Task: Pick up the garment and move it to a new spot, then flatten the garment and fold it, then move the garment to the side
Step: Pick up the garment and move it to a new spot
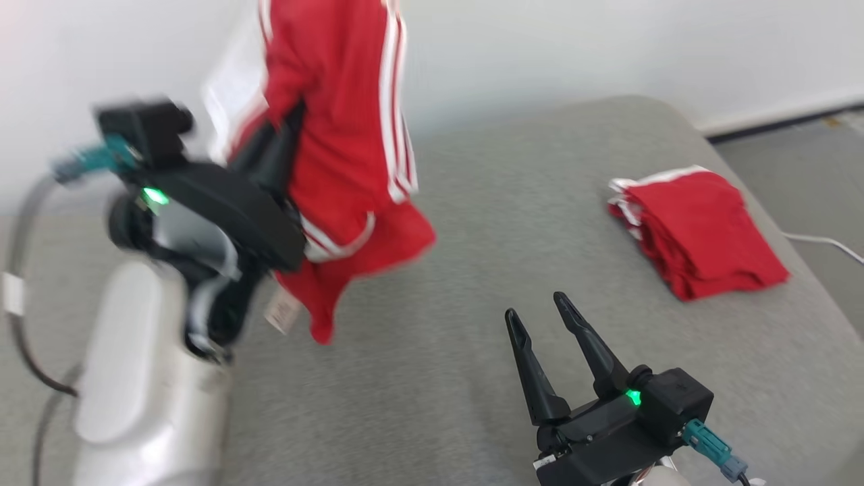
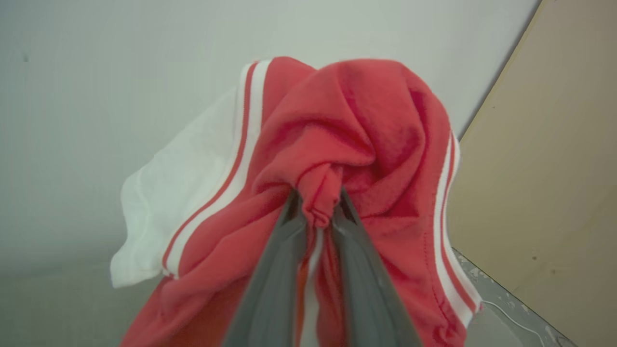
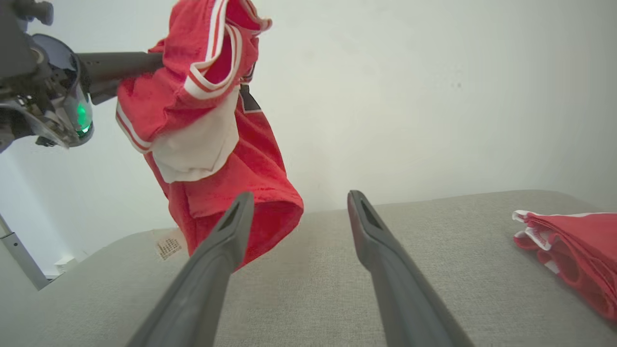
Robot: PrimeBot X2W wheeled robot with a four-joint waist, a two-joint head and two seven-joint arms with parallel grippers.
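The garment is red with white side stripes and a white lining. It hangs in the air above the left half of the grey padded table. My left gripper is shut on a bunched fold of it; in the left wrist view the two fingers pinch the red cloth between their tips. Its lower hem and a white label dangle just above the surface. My right gripper stands open low over the table's near middle, right of the hanging cloth, with nothing between its fingers.
A stack of folded red garments lies at the table's right side. A white cable runs on the floor beyond the right edge. A pale wall stands behind the table.
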